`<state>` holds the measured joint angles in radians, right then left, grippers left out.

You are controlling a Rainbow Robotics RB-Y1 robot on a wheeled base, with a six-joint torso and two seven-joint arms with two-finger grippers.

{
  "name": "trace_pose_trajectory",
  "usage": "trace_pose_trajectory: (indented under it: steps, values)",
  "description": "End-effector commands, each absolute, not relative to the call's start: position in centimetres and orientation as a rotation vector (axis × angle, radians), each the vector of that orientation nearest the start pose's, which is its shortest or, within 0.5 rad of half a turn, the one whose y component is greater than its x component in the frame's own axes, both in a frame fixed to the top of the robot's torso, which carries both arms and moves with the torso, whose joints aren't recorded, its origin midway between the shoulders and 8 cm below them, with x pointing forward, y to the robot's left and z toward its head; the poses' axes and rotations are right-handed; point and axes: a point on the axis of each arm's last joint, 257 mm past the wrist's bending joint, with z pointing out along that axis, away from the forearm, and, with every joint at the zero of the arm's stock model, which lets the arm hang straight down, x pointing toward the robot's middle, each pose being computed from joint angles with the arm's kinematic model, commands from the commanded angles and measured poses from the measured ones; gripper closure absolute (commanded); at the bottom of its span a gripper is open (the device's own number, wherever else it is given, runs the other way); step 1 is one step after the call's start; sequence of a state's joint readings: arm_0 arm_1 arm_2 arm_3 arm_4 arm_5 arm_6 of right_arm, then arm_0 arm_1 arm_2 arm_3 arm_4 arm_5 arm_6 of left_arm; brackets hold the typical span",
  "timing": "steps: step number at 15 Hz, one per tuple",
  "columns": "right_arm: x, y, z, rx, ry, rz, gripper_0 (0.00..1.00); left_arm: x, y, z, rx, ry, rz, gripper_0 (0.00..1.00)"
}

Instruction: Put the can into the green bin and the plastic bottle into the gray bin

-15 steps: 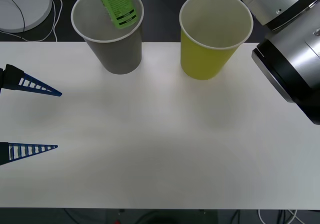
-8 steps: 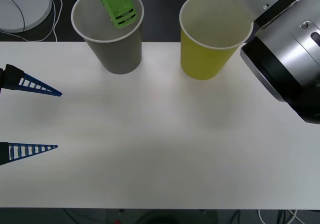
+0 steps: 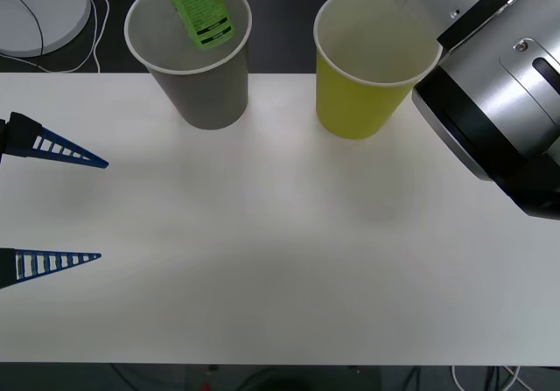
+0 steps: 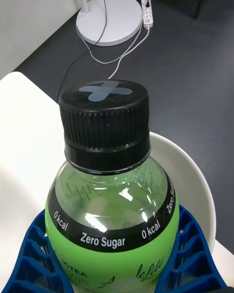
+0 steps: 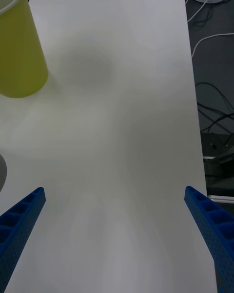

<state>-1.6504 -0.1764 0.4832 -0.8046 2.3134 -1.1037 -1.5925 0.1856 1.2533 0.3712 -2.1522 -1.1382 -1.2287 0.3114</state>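
The plastic bottle (image 3: 196, 6) hangs tilted over the mouth of the gray bin (image 3: 194, 54), its lower end inside the white rim of the cup and its upper part going out of the front view at the top edge. In the right wrist view the right gripper (image 4: 117, 254) is pinching the bottle: one blue ribbed finger (image 4: 34, 254) presses on each side of the green body, below the black screw cap (image 4: 105, 119) w/ a gray cross mark on top. The label band reads "Zero Sugar" and "0 kcal". Behind the bottle in this view a curved part of the bin's white rim is visible, w/ dark floor beyond it. The right arm (image 3: 490, 85), silver w/ a black ring, reaches across from the right side of the front view, passing above the far right edge of the green bin (image 3: 372, 63). The green bin stands upright on the white table (image 3: 280, 260) just to the right of the gray bin, the two apart and not touching; what is in it I cannot tell. The left gripper (image 3: 52, 203) is parked at the left edge of the table, its two blue fingers spread wide, holding nothing, well apart from both bins. On the floor behind the table lies a white round lamp base (image 3: 39, 10) w/ a cable.
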Motion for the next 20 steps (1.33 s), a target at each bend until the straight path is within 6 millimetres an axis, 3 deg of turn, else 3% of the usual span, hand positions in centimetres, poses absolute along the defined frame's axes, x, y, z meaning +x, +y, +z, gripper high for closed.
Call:
trace_pose_trajectory:
  steps: [1,11,14,20]
  values:
    - [61.1,14.2,7.9,-0.865,1.968,0.270,0.00,31.5,23.6,-8.5,1.682,1.542,-0.350,0.00]
    - [61.2,14.3,8.1,-0.862,1.959,0.277,0.00,31.5,23.6,-8.5,1.682,1.542,-0.350,0.00]
    - [61.1,14.0,8.9,-0.865,1.945,0.290,0.00,31.5,23.6,-8.5,1.682,1.542,-0.350,0.00]
    - [59.1,11.1,8.9,-0.971,1.930,0.315,0.00,31.5,23.6,-8.5,1.682,1.542,-0.350,0.00]
